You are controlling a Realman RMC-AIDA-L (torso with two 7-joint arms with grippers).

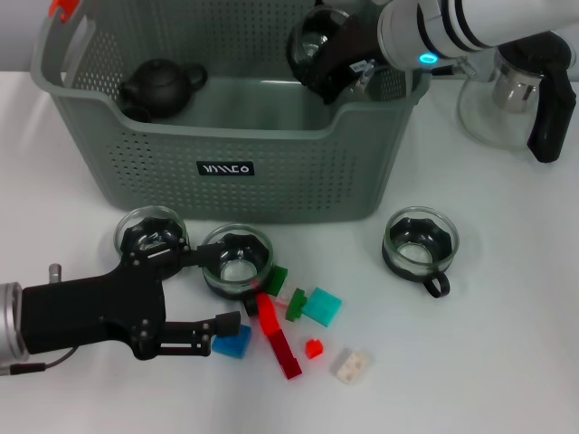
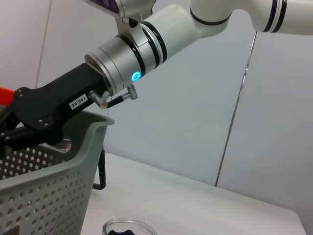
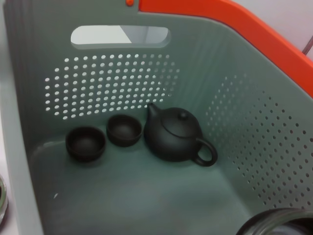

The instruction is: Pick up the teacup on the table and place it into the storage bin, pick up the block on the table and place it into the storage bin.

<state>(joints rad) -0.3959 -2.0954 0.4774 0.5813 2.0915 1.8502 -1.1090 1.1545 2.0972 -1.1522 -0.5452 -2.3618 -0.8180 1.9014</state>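
In front of the storage bin (image 1: 136,172), the left gripper (image 1: 215,294) is spread wide, one finger at a glass teacup (image 1: 237,259), the other at a blue block (image 1: 232,344). Over the bin's right rim, the right gripper (image 1: 336,63) grasps another glass teacup (image 1: 318,45). Inside the bin sits a black teapot (image 1: 161,88)

head view looks down on the storage bin (image 1: 271,154); right wrist view peers closely inside it.
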